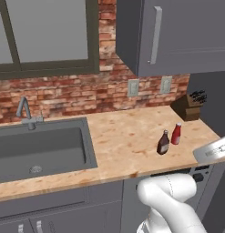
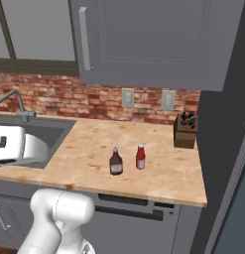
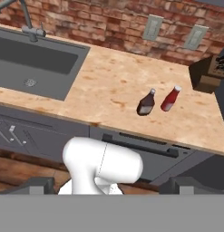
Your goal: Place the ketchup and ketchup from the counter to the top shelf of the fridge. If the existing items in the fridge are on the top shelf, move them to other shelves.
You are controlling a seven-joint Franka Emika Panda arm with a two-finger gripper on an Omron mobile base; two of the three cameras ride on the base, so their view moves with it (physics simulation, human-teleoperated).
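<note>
Two ketchup bottles stand upright and close together on the tan counter [image 1: 123, 136], toward its right end. The dark brownish-red ketchup [image 1: 163, 143] [image 2: 115, 162] [image 3: 146, 102] is on the left. The bright red ketchup with a white cap [image 1: 176, 134] [image 2: 140, 157] [image 3: 170, 98] is just right of it. My gripper [image 3: 112, 186] hangs well back from the counter's front edge, open, with nothing between its dark fingertips [image 3: 37, 186]. The slate-grey fridge [image 2: 224, 144] rises at the counter's right end; its inside, top shelf and existing items are hidden.
A dark sink basin [image 1: 38, 148] with a grey faucet [image 1: 25, 111] is set in the counter's left part. A brown knife block [image 1: 190, 105] stands at the back right by the brick wall. Grey wall cabinets [image 2: 153, 39] hang above the bottles.
</note>
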